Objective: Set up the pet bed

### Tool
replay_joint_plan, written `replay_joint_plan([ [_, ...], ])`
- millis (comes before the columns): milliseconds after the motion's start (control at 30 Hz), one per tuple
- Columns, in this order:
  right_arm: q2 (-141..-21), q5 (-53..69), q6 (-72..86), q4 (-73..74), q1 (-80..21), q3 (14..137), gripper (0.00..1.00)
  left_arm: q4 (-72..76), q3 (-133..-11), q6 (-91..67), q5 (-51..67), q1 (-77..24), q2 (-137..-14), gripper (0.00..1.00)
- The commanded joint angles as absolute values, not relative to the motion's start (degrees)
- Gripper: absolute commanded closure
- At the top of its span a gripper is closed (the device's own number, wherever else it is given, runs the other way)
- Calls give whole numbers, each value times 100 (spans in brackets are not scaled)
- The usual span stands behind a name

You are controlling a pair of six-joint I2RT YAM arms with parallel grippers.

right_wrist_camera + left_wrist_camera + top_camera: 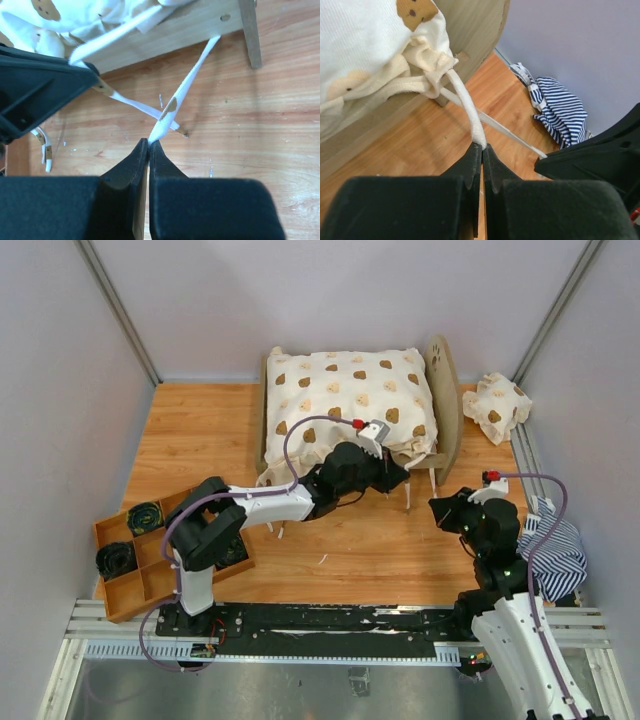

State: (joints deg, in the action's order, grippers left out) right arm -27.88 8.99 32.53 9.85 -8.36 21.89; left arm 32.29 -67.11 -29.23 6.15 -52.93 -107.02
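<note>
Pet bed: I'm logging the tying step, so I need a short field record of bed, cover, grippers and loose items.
bed: light plywood pet bed frame, upright on the wooden table
cover: cream bear-print ruffled cover spread over it
left gripper: shut on a cream tie strap
right gripper: shut on a white tie strap
loose: blue-and-white striped cloth crumpled at table's right edge; small bear-print pillow beside headboard

Overhead view looks down from behind; both wrist views closely face the pet bed (190, 27).
</note>
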Motion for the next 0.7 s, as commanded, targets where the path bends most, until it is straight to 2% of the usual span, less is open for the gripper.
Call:
replay_joint_plan([
  [0, -2384, 1082, 3228, 1303, -760, 2350, 100, 3234, -6685, -3024, 593, -5489, -10954, 96],
  [67, -2492, 1050, 3216, 1200, -765, 2463, 100, 3238, -6785, -3101, 665, -5578, -11178, 91],
  [167, -2920, 1107, 3329, 1035, -765, 2602, 100, 3248, -6826, -3141, 734, -5630, -11304, 75],
  [267, -3304, 1147, 3537, 906, -765, 2688, 100, 3319, -6505, -2821, 587, -5643, -11016, 61],
  [367, -3611, 1272, 3720, 654, -765, 2741, 100, 3903, -6054, -2425, 633, -5651, -10728, 52],
  [467, -3797, 1314, 3933, 462, -765, 2762, 100, 4298, -5903, -2076, 1013, -5646, -10626, 46],
  [667, -3928, 1211, 4202, 286, -765, 2727, 100, 4298, -6282, -1730, 1505, -5647, -10873, 45],
])
